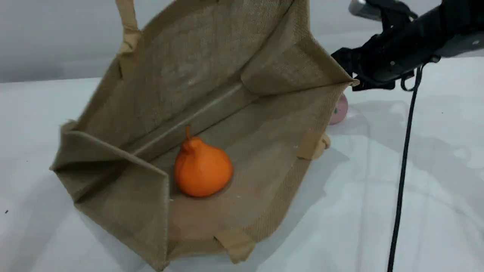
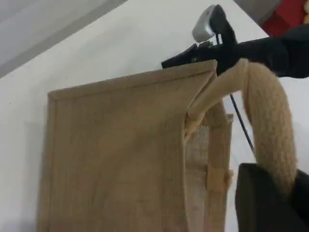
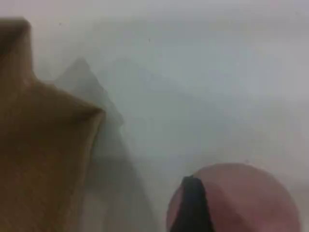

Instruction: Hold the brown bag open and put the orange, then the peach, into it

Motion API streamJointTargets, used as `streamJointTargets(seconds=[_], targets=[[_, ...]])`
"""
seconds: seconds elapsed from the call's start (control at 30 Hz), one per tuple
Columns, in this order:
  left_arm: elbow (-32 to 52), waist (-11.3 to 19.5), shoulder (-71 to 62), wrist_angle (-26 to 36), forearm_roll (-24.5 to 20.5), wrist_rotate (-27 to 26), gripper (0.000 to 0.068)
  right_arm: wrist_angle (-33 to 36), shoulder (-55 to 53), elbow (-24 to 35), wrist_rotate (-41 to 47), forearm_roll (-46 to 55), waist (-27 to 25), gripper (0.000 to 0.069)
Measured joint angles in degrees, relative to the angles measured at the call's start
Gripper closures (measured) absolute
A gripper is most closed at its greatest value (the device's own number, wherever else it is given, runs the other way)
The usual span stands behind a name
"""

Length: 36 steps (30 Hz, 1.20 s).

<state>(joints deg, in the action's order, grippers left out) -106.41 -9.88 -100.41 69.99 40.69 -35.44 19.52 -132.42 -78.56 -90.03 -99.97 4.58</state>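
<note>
**Left hand holds the bag up by its handle; right hand sits wide above the peach**

Left hand (image 2: 270, 203) is clenched on one beige padded handle (image 2: 270, 125) of the brown bag (image 1: 181, 87). From my left wrist camera I see the loop arching down into the dark fingertip at the bottom edge, with the bag's outer panel spreading to the left of the loop. On the scene camera that hand is out of frame; only a strip of the handle runs up past the top edge at the upper left.

Lifted this way, the bag lies tilted on the white counter (image 1: 416, 196) with its mouth gaping toward the scene camera. The orange (image 1: 202, 168) rests inside on the lower panel, near the middle, its knobbed stem pointing up and slightly left.

My right hand (image 1: 349, 71) is spread wide and grips nothing. It sits at the bag's right corner, just beside the bound edge; I cannot tell whether it touches the fabric. The peach (image 1: 339, 109) lies on the counter outside the bag, close against its right side and partly hidden by it. On the right wrist camera, blurred, the pink ball fills the lower right, with one dark fingertip (image 3: 193, 205) in front of it.
</note>
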Motion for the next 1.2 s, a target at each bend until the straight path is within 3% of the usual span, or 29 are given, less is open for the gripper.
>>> streamJointTargets(seconds=[0.43, 0.57, 0.73, 0.8, 1.2], targets=[[0.0, 0.0, 0.1, 0.0, -0.1, 0.0, 0.0591, -2.6, -5.6, -2.4, 0.1, -0.2, 2.4, 0.023], [0.0, 0.0, 0.1, 0.0, -0.1, 0.0, 0.0591, -2.7, -6.1, -2.4, 0.1, -0.3, 2.4, 0.0325], [0.0, 0.0, 0.1, 0.0, -0.1, 0.0, 0.0591, -2.5, -6.2, -2.4, 0.2, -0.3, 2.4, 0.0566], [0.0, 0.0, 0.1, 0.0, -0.1, 0.0, 0.0591, -2.4, -6.3, -2.4, 0.2, -0.2, 2.4, 0.0631], [0.0, 0.0, 0.1, 0.0, -0.2, -0.1, 0.0591, -5.9, -4.6, -2.1, 0.1, 2.6, 2.3, 0.0654]])
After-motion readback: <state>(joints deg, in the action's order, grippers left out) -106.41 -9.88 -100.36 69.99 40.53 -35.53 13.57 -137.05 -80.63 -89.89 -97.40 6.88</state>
